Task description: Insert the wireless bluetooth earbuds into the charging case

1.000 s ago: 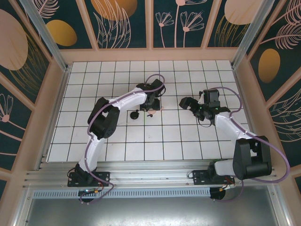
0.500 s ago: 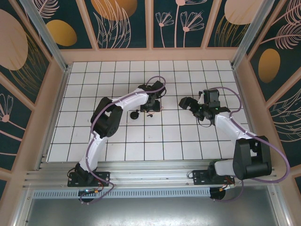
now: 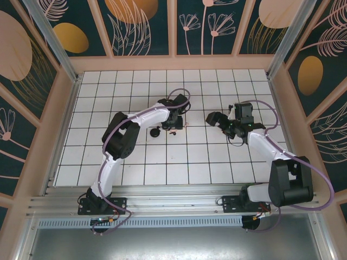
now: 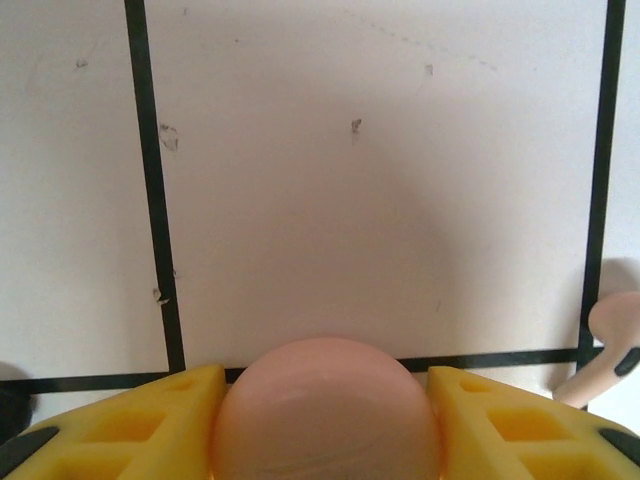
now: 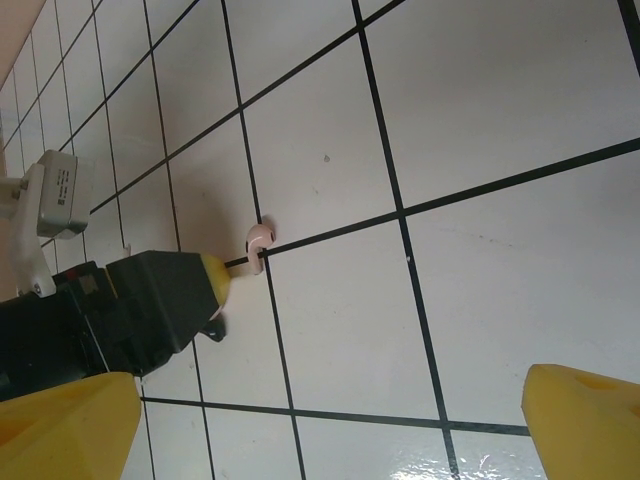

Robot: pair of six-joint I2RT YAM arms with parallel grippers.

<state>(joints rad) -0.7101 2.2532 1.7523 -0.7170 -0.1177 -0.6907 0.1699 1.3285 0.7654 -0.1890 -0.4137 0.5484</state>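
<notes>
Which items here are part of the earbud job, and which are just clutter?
Job: pink charging case held in the left gripper; pink earbud lying beside it.
Lying about: two small black objects by that gripper, unidentifiable.

2 arms (image 3: 116, 146) (image 3: 265, 143), 1 pink case (image 4: 325, 410), 1 loose pink earbud (image 5: 258, 238), 2 small black objs (image 3: 155, 131).

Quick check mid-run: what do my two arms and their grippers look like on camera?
Both the left arm and right arm have white links, black joints and black bases, each trailed by a looping purple cable. The left gripper and right gripper are black; the wrist views show blocky yellow fingertips, the left ones with recessed pockets.
</notes>
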